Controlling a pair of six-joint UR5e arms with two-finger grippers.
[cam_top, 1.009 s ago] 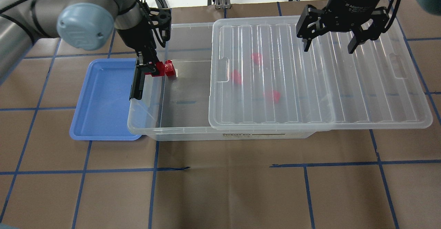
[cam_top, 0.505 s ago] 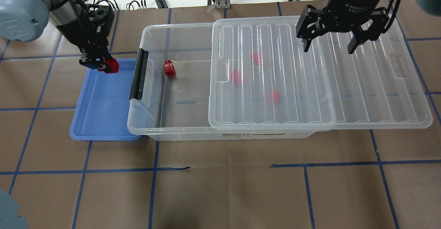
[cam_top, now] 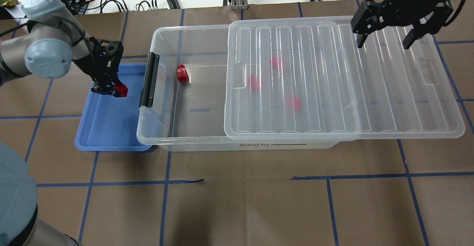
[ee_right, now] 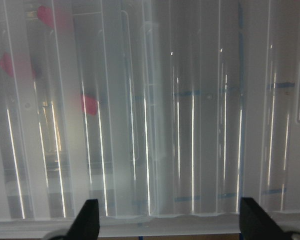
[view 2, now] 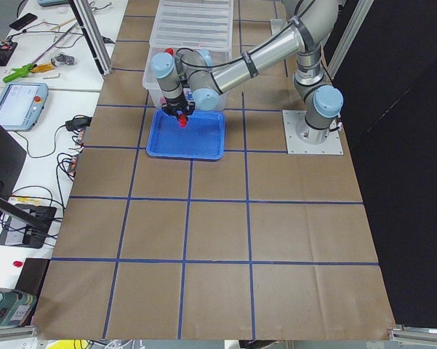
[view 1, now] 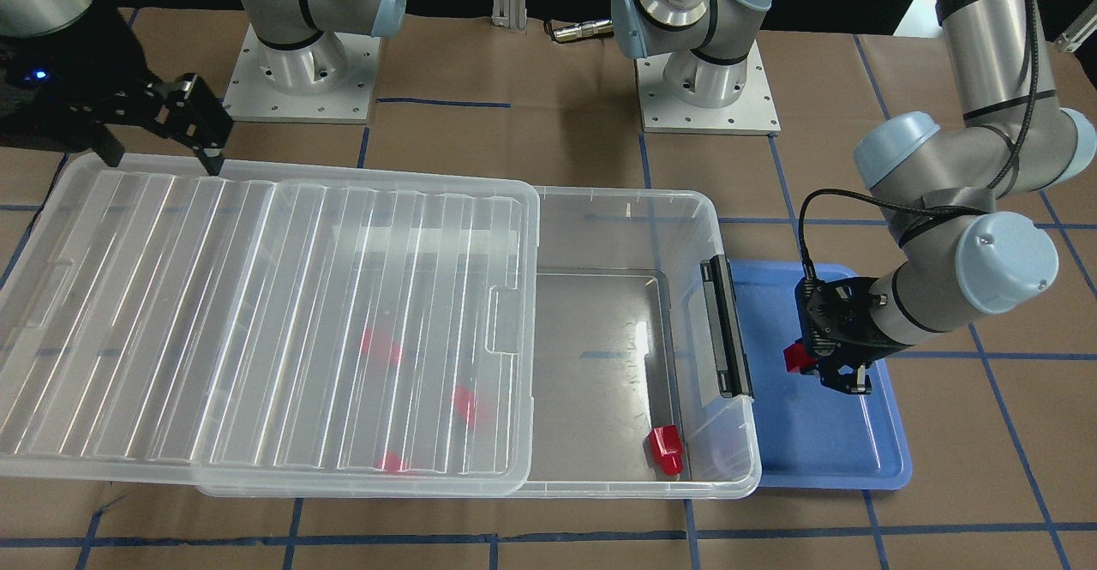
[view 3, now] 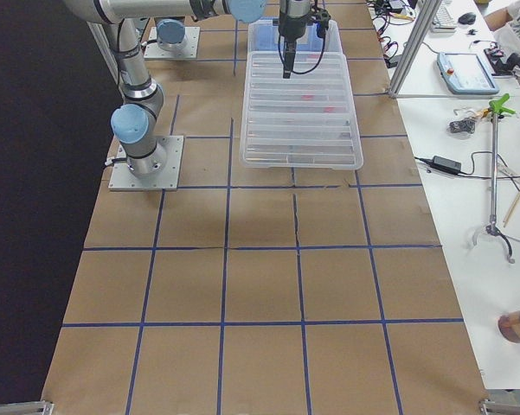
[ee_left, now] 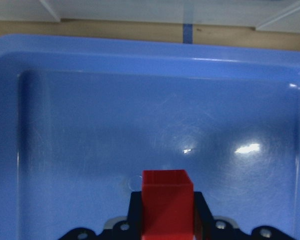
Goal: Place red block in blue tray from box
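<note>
Brown table (cam_top: 240,209) — left hand (cam_top: 111,89) grips red block (cam_top: 120,90) above blue tray (cam_top: 107,127), long axis tilted downward.

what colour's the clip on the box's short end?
Black. The clip on the box shows best in the overhead exterior view.

Box (cam_top: 163,127) is sitting mid-worktop (cam_top: 237,201). Tray (cam_top: 107,127) is lying just beside its clip (cam_top: 149,79) end, on the robot's left. Lid (cam_top: 333,90) is lying slid toward the robot's right, overhanging that end. Loose block (cam_top: 182,73) is lying in the uncovered part, near the clip; three blocks (cam_top: 254,82) are lying under the lid. Left hand (cam_top: 113,90) is hanging over the tray, gripping a block (cam_top: 120,90). Right hand (cam_top: 383,45) is hovering, spread, above the lid's far right part.
</note>
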